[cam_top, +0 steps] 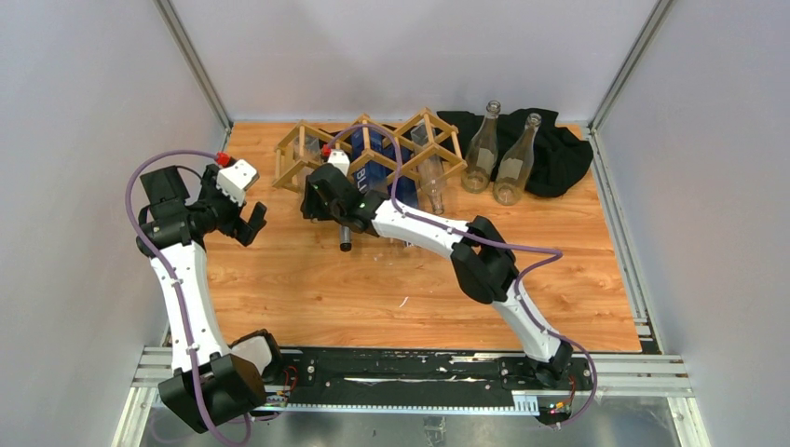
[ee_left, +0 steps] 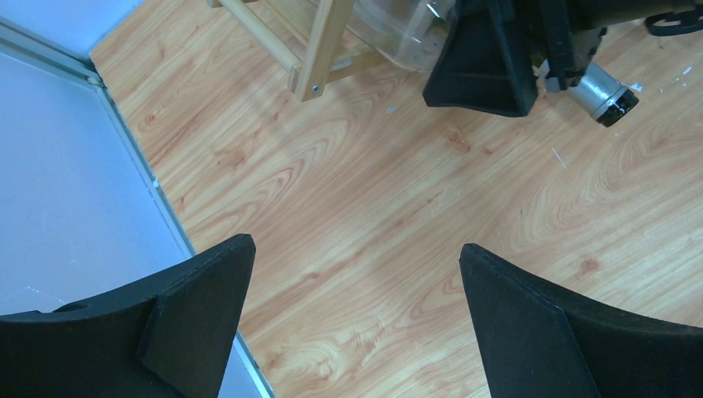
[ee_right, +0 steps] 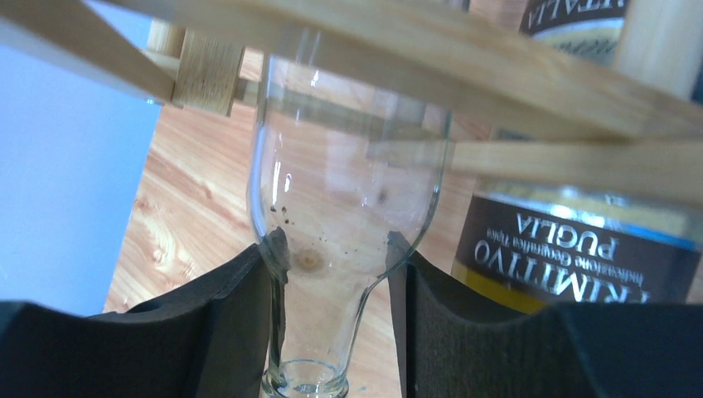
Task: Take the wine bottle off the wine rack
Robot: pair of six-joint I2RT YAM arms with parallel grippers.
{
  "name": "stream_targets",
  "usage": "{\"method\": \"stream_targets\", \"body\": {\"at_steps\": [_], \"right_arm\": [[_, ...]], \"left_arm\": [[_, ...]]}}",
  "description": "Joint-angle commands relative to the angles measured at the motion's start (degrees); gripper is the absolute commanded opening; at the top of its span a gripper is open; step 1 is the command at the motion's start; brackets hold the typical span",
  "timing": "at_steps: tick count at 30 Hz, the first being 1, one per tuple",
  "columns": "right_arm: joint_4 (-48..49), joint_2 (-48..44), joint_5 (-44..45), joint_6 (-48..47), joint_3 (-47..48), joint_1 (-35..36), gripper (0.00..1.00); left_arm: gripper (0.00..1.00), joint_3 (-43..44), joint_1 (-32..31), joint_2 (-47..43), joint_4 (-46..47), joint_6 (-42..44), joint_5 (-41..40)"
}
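- The right gripper [ee_right: 336, 278] pinches the clear wine bottle [ee_right: 348, 191] at its shoulder, with both pads against the glass.
- The bottle lies in the left end of the wine rack [ee_right: 530, 157], at the table's [cam_top: 373, 298] far edge.
- The left gripper [ee_left: 352, 249] gapes wide over the table's left edge.

Two upright clear bottles [cam_top: 482, 154] stand beside a crumpled black cloth [cam_top: 564, 149].
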Motion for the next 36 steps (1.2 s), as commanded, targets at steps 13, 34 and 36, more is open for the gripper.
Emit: {"method": "stream_targets", "body": {"at_steps": [13, 34, 36], "right_arm": [[6.2, -18.83, -6.94, 3.35, -20.82, 2.88, 0.0], [6.09, -37.47, -9.11, 2.1, -37.41, 2.8, 0.0], [5.28, -38.68, -10.2, 1.05, -37.33, 2.72, 0.0]], "left_arm": [[1.0, -0.72, 0.38, 2.18, -0.63, 6.92, 4.93], [1.0, -4.19, -9.51, -0.34, -0.65, 16.84, 3.36], [1.0, -4.45, -10.16, -0.64, -0.65, 18.37, 3.2]]}}
